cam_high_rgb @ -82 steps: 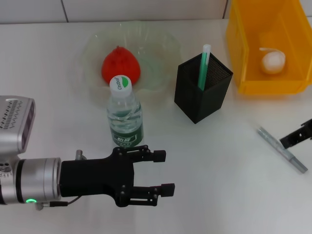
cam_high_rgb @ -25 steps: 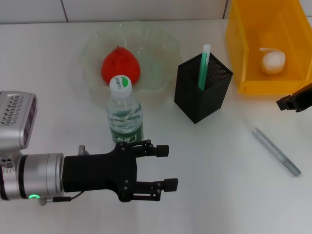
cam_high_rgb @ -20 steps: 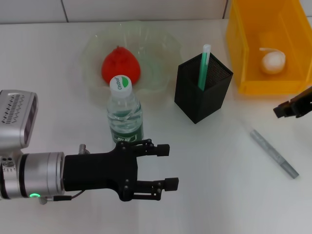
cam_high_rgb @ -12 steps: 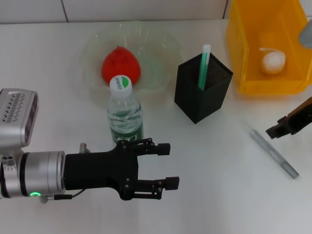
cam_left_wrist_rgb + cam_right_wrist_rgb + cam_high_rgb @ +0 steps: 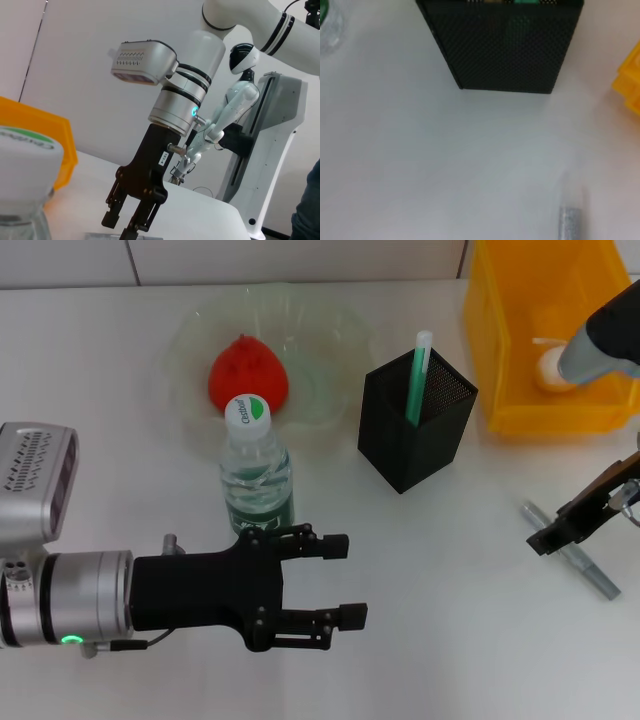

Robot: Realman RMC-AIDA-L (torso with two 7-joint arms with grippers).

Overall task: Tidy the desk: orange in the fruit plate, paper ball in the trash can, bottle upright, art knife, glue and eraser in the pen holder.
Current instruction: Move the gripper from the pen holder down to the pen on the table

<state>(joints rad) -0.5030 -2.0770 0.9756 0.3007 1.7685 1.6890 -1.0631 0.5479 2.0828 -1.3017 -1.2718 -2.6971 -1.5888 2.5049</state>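
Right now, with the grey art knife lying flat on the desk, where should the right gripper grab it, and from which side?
Grip the art knife at mid-length, from straight above. It is a thin bar lying flat and slanted, so the fingers should close across its narrow width. The right gripper is already over its far half; the near half lies bare. The left gripper is open, in front of the bottle.
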